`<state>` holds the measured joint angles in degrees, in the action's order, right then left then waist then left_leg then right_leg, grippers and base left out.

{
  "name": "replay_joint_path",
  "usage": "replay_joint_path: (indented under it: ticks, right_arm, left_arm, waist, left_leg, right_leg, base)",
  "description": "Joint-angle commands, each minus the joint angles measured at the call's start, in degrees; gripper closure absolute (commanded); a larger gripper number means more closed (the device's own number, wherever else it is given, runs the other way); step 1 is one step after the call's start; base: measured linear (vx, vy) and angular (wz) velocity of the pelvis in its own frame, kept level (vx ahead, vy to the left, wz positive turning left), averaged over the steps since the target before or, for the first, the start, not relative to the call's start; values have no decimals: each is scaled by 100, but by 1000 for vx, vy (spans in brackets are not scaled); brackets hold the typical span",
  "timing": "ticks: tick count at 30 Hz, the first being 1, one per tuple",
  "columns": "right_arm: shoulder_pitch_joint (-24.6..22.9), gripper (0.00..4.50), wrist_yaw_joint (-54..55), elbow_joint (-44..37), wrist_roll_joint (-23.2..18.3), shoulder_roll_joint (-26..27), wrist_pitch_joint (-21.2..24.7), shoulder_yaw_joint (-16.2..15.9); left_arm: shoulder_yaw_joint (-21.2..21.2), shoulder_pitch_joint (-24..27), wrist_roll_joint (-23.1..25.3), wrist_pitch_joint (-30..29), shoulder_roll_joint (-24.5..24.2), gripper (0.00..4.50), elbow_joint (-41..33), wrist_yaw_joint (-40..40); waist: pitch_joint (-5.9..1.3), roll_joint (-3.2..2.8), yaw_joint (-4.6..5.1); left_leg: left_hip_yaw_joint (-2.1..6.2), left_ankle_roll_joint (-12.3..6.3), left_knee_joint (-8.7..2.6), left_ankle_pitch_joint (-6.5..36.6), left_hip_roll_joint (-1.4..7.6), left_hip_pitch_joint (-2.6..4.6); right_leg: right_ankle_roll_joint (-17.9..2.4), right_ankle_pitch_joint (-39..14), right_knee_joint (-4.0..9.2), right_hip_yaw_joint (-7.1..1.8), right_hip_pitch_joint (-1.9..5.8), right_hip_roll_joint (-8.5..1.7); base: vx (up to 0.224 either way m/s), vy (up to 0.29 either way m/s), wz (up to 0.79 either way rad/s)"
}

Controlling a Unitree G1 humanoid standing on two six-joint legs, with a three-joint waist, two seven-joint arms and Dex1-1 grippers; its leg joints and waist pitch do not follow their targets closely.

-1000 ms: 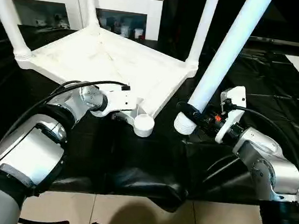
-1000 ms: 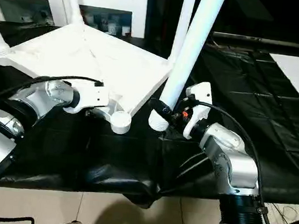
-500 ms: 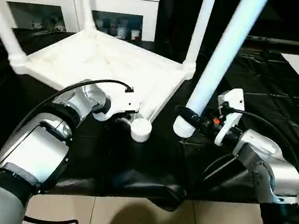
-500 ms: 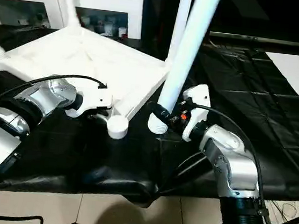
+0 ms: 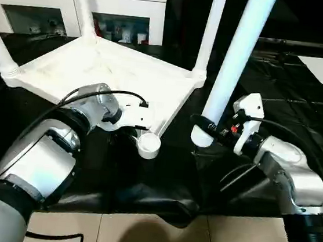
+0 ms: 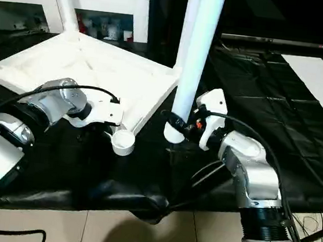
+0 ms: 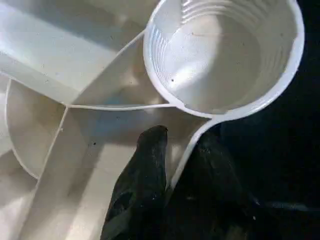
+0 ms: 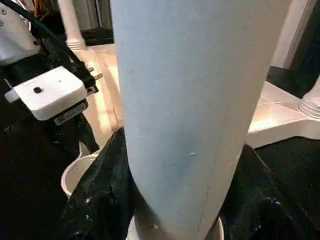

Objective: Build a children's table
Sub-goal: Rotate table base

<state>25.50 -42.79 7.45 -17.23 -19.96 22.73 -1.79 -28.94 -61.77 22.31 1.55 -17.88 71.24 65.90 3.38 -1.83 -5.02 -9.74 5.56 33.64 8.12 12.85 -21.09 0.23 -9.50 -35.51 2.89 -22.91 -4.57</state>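
While fingers (image 7: 150,165) pinch tabletop (image 5: 97,70), socket (image 7: 222,50) gapes.

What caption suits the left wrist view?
Left gripper pinching the tabletop rim beside the empty corner socket.

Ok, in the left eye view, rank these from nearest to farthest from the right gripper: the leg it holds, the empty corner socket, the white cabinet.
1. The loose leg, in the right gripper itself.
2. The empty corner socket, toward the robot's left, at the tabletop's near corner.
3. The white cabinet, far back on the left.
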Motion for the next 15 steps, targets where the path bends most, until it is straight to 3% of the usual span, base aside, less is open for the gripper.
replay_joint_path:
  ticks: [1, 4, 8, 10, 12, 15]
  right_arm:
    - [180, 263, -19, 50, 15, -4, -141, -9]
    - [221, 263, 19, 116, -24, 61, -134, 45]
    - [246, 263, 58, 189, -3, 112, -146, 25]
    - [249, 263, 87, 219, 5, 135, -134, 25]
    - [242, 263, 108, 246, 10, 156, -136, 21]
    - [227, 263, 118, 256, 11, 186, -133, 8]
  left_arm:
    - [293, 403, -338, -520, 171, 389, 194, -205]
    - [629, 560, -666, -902, 331, 394, 18, -505]
    - [1008, 764, -976, -1041, 451, 399, -250, -947]
    - [1112, 884, -1026, -941, 468, 405, -410, -1033]
    - [1166, 1048, -1034, -736, 459, 414, -650, -1058]
    - [993, 1381, -890, -288, 308, 428, -1143, -925]
  waist:
    - [-402, 140, -46]
    - [-413, 162, -29]
    - [-430, 138, -30]
    - [-444, 181, -19]
    - [-443, 168, -15]
    - [-442, 217, -17]
  left_leg:
    - [-26, -111, -349, 1683, -97, 51]
    - [-38, -171, -346, 1650, -101, 53]
    - [-36, -206, -347, 1675, -103, 48]
    - [-38, -215, -355, 1708, -98, 50]
    - [-34, -204, -362, 1774, -92, 59]
    - [-25, -208, -387, 1768, -74, 42]
  right_leg:
    - [-1058, -2221, 558, -117, 293, -255]
    - [-1097, -2180, 550, -121, 284, -243]
    - [-1055, -2175, 566, -131, 270, -242]
    - [-1048, -2058, 564, -127, 267, -232]
    - [-1009, -2131, 571, -127, 258, -237]
    - [-866, -2263, 588, -136, 249, -254]
  base:
    - [0, 0, 0]
    - [0, 0, 0]
    - [0, 0, 0]
    - [0, 0, 0]
    - [0, 0, 0]
    - [0, 0, 0]
